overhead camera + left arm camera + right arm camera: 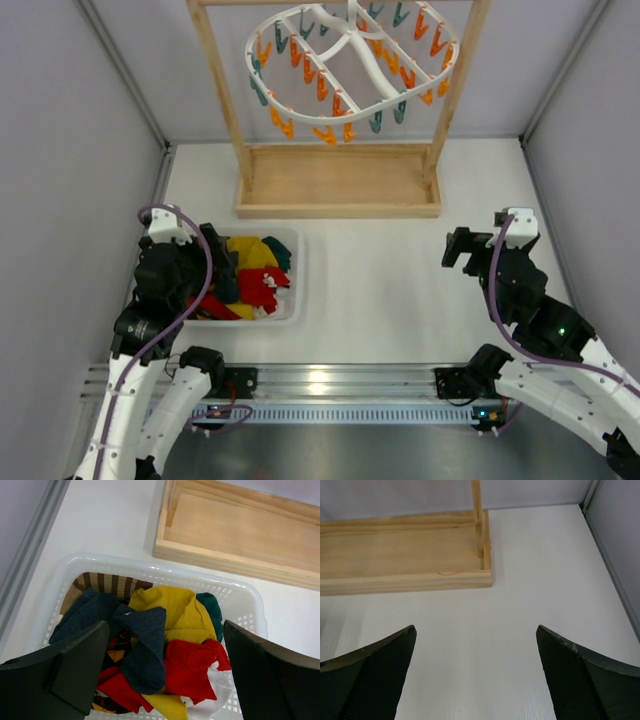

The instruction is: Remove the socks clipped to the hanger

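The white oval hanger hangs from the wooden frame with orange and teal pegs; I see no sock clipped on it. The navy sock, mustard yellow sock and plain red sock lie piled in a white basket at the left of the table. My left gripper is open and empty high above the pile. My right gripper is open and empty over bare table at the right.
The wooden stand's base tray sits at the back middle, also in the left wrist view and the right wrist view. The basket also holds a teal sock, a brown striped sock and a patterned one. Grey walls enclose both sides.
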You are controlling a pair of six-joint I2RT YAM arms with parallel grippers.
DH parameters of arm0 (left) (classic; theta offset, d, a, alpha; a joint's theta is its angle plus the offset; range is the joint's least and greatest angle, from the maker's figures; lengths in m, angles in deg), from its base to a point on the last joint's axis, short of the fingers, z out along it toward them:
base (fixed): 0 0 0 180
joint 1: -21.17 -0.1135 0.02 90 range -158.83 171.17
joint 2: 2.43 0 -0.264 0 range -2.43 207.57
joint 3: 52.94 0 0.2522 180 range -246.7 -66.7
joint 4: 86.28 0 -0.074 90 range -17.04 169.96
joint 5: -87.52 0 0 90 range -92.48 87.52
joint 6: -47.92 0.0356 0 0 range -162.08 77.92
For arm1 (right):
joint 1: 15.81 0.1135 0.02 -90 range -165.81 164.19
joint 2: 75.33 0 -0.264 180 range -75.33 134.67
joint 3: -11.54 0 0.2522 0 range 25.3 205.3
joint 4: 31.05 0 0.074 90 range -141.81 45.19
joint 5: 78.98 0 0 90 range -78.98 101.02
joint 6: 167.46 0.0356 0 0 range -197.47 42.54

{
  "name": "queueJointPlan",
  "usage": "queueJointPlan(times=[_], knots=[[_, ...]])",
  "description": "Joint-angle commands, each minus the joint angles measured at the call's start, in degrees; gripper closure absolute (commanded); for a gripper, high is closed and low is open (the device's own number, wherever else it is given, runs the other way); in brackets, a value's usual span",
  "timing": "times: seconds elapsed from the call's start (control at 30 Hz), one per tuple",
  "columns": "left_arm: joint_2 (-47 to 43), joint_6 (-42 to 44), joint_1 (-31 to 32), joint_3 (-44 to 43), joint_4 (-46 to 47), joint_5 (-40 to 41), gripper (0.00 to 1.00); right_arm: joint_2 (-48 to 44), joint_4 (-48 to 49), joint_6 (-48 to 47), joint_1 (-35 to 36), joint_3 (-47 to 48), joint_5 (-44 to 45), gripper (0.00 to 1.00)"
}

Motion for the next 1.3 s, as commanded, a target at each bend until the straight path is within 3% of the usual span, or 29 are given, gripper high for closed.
queueJointPlan(times=[0.0, 1.27], knots=[[-0.7, 0.2, -0.5, 0.1, 3.1, 0.7, 0.01, -0.3, -0.8, 1.5, -0.6, -0.2, 0.5, 0.01], [-4.7, 0.7, -0.5, 0.2, 3.7, 0.0, 0.02, -4.7, -4.8, 0.0, -0.6, 1.6, 0.3, 0.01]])
